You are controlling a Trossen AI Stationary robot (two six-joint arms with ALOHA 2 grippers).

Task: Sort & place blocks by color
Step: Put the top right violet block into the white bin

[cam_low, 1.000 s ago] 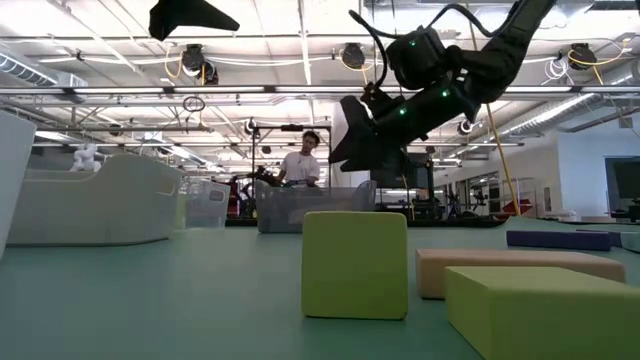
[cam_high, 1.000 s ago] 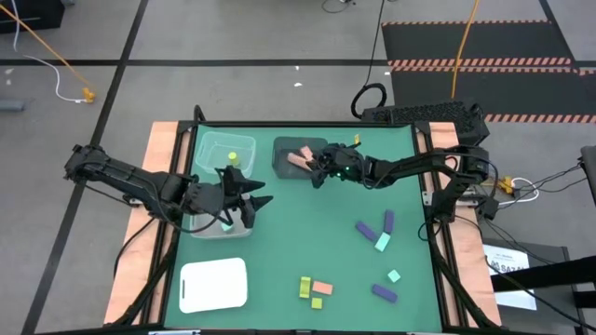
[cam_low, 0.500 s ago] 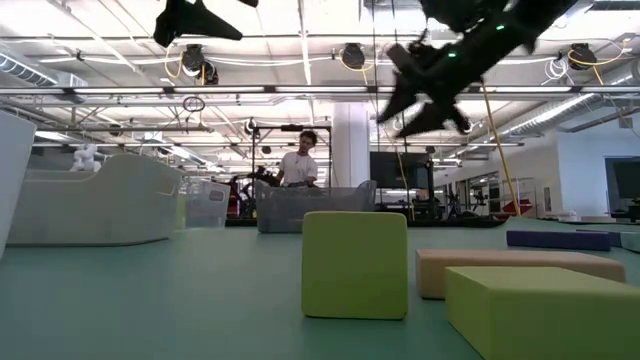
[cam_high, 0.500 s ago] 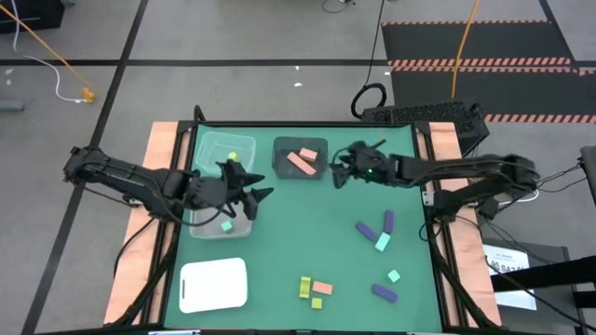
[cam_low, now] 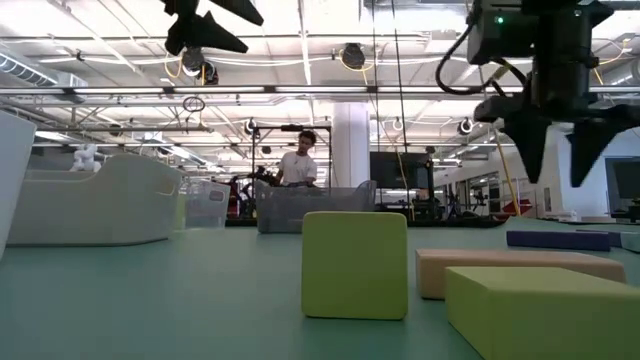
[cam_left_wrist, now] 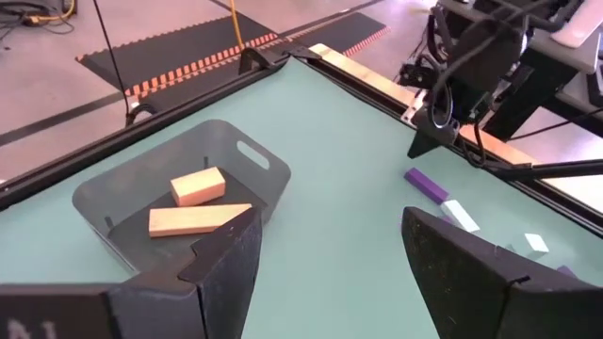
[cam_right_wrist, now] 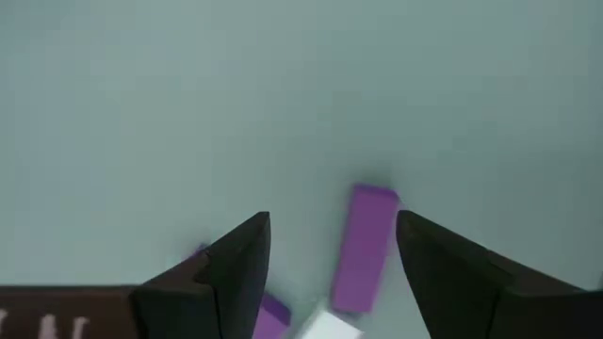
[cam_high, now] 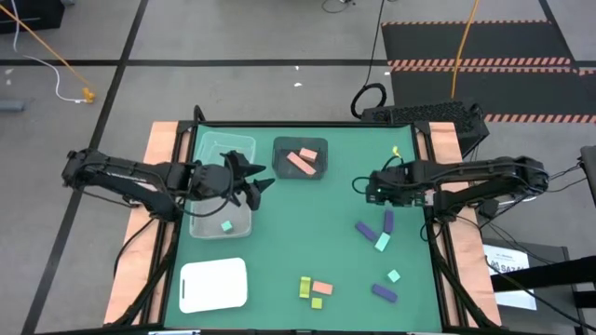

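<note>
Right pincer [cam_high: 365,187] wide open, empty, above purple bar [cam_right_wrist: 361,247].

table [cam_high: 307,214] green; dark bin [cam_high: 279,167] salmon bars; purple bar [cam_right_wrist: 363,245]; white tray [cam_high: 212,284]

Two bars [cam_high: 301,160] in the dark bin [cam_high: 299,158] at twelve o'clock on the bench [cam_high: 307,233]; clear bin [cam_high: 222,223] at nine; tray [cam_high: 213,285] at seven; loose blocks [cam_high: 376,233] from three to six.
</note>
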